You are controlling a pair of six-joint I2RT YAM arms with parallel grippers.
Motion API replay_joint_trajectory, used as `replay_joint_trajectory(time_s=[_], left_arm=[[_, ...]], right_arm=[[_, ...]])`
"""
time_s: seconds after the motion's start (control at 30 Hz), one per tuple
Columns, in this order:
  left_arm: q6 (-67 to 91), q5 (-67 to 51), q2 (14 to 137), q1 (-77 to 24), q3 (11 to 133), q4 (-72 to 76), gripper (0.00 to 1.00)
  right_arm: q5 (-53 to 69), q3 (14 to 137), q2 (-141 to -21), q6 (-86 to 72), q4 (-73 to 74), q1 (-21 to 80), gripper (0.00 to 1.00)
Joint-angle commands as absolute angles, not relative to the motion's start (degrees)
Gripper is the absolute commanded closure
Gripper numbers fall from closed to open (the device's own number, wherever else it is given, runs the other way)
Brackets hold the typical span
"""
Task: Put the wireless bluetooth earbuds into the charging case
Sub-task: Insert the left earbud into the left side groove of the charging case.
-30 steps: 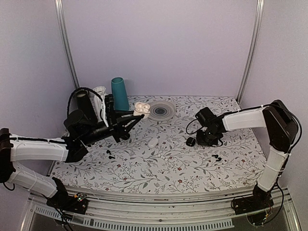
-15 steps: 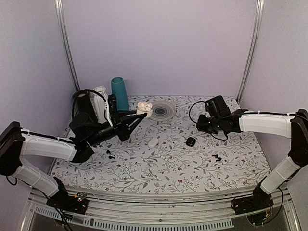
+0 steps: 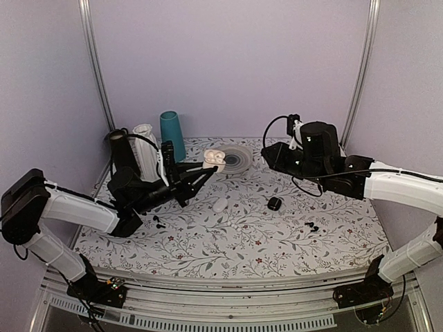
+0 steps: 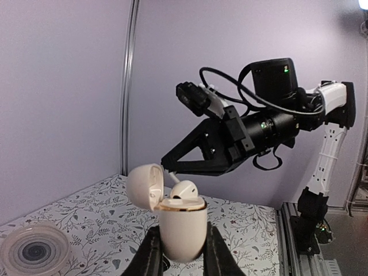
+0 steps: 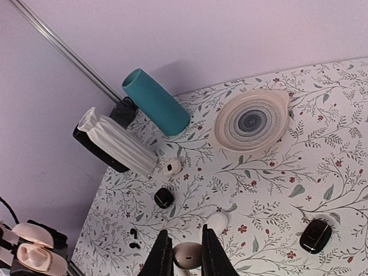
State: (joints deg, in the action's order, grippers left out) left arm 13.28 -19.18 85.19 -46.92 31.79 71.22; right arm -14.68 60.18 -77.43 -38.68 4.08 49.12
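Observation:
My left gripper [image 4: 181, 244] is shut on the white charging case [image 4: 183, 229] and holds it upright above the table, lid [image 4: 144, 187] open to the back. One white earbud [image 4: 184, 190] sits in the case. In the top view the case [image 3: 214, 160] is at the left gripper [image 3: 210, 166]. My right gripper [image 5: 187, 256] is shut on a second white earbud [image 5: 187, 255]. It is raised off the table [image 3: 228, 242] and points left toward the case, a short gap away [image 3: 266, 155]. In the left wrist view its tips [image 4: 168, 165] are just behind the case.
At the back stand a teal cup [image 3: 172, 135], a white ribbed vase [image 3: 144, 146], a black cylinder [image 3: 119, 146] and a round dish [image 3: 233, 158]. On the table lie a white oval pebble [image 3: 220, 205], a black case [image 3: 275, 203], black earbuds [image 3: 312, 226] and more black earbuds [image 3: 158, 221].
My right arm has lifted off the table and swung left toward the case. My left gripper has carried the case a little to the right.

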Motion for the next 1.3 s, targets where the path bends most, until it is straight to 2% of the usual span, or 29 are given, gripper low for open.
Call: replay_joint_trajectory(time_s=[0.0,0.67,1.27], left_arm=[[10.8,-17.4,86.0,-48.5,33.5,73.2,1.00],[4.1,-10.6,89.1,-54.0,40.7,63.7,1.00],[5.1,-11.4,88.3,-54.3,42.8,61.2,1.00]], right_arm=[[-18.7,62.8,-74.6,-38.6,-2.2,52.7,0.87],[-20.5,65.2,-78.3,-28.9,-16.6,63.4,0.85],[-17.7,63.7,-80.9,-27.3,-19.6,64.7,0.85]])
